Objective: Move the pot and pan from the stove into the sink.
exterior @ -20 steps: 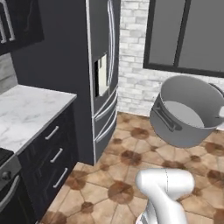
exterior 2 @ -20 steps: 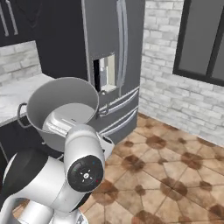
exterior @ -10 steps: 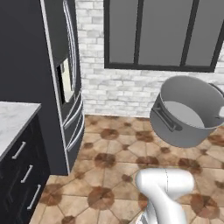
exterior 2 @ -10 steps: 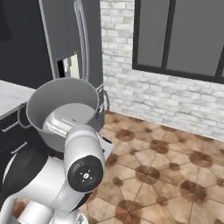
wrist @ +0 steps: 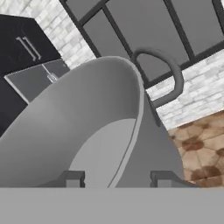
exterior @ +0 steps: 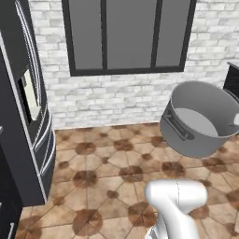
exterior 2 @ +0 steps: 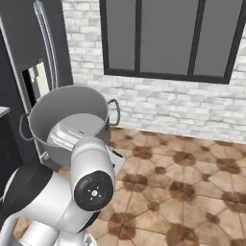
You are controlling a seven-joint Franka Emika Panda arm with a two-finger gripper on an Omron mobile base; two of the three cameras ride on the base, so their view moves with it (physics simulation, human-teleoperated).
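- While no brand mark, label or readable writing appeared on anything in view, the pot (exterior: 205, 119) showed plainly as a grey steel stockpot, straight-sided and cylindrical, empty, with a pale flat bottom visible inside.
- It was carried in the air above the brown patterned tile floor (exterior: 107, 177), tilted so that its open mouth faced partly toward the cameras.
- In the left base view a bar-shaped side handle (exterior: 175, 125) sat on the pot's near wall; in the right base view a thin looped handle (exterior 2: 114, 111) stuck out from its rim on the window side.
- In the hand view the gripper (wrist: 118, 178) straddled the pot's rim (wrist: 139, 109): one dark fingertip (wrist: 73, 178) sat inside the wall and the other outside it, the pair clamped on the rim and bearing the pot.
- In that view the looped handle (wrist: 168, 72) curved up beyond the rim against the window.
- Behind the pot stood a white-grey brick wall (exterior: 121, 95) with a dark-framed window (exterior: 128, 35) of several panes.
- A black refrigerator (exterior: 23, 116) with long silver door handles stood at the left of the left base view, a pale dispenser panel (exterior 2: 39, 79) set in its door in the right base view.
- The robot's white arm (exterior 2: 91, 178) rose in front of the pot in the right base view, hiding part of its lower wall.
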